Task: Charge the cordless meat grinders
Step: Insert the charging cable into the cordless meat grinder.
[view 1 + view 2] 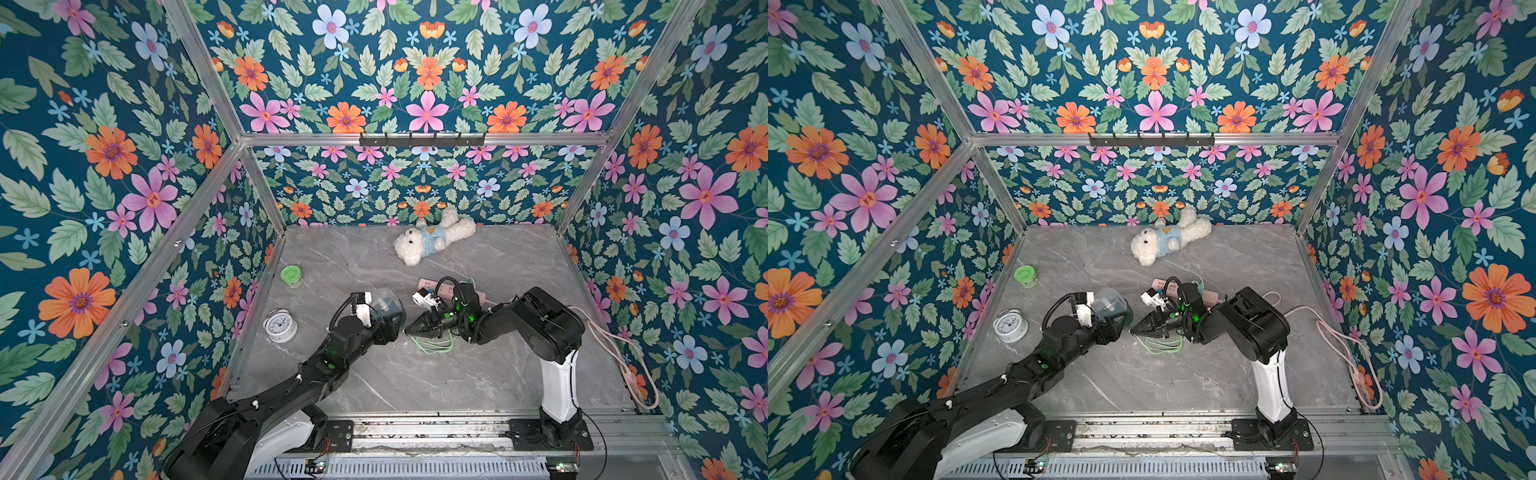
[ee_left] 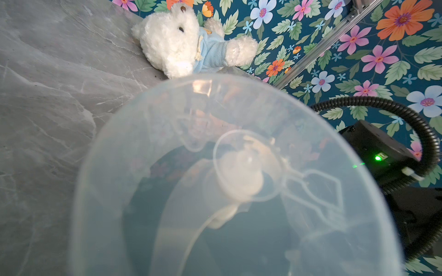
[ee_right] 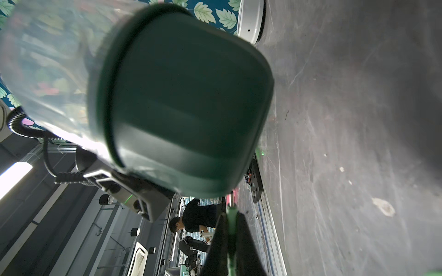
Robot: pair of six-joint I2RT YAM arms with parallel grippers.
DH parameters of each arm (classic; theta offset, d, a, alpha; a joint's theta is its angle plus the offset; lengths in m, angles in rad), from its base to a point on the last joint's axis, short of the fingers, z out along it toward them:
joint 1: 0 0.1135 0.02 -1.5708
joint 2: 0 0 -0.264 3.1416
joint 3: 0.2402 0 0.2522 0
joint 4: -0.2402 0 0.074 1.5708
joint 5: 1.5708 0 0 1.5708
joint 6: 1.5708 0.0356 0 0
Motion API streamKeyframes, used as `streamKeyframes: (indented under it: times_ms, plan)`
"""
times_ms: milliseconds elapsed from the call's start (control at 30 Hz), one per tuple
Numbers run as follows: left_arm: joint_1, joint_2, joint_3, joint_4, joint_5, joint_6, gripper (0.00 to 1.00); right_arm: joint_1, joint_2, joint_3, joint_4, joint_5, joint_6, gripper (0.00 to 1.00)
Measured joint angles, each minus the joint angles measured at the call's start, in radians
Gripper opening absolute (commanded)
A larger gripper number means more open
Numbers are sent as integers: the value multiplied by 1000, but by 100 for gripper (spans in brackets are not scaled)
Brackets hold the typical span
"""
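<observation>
Left jaws seemingly wide, right tight.

1. Dome of the meat grinder (image 2: pixel 227 179) is blurring, running off the left wrist view's edge.
2. It is hiding the left gripper (image 1: pixel 390 322) fingertips in both top views.
3. The right arm (image 1: pixel 540 320) is covering part of the power strip (image 1: pixel 428 284).
4. Tip of the green cable (image 3: pixel 231 215) is blurring out.

I hold the grinder (image 1: pixel 384 303) in my left pincer (image 1: pixel 388 326) over the surface (image 1: pixel 457 374); my right pincer (image 1: pixel 409 330), pinching the cable (image 1: pixel 434 348), is just right of it. Clock (image 1: pixel 280 325) and jar (image 1: pixel 292 276) lie left, bear (image 1: pixel 432 239) behind.
</observation>
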Motion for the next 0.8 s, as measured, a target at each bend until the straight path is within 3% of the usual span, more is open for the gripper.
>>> streamKeyframes:
  times_ms: [800]
  plan:
    - [0, -15, -2, -3, 5, 23, 79, -9, -37, -6, -52, 0, -22, 2]
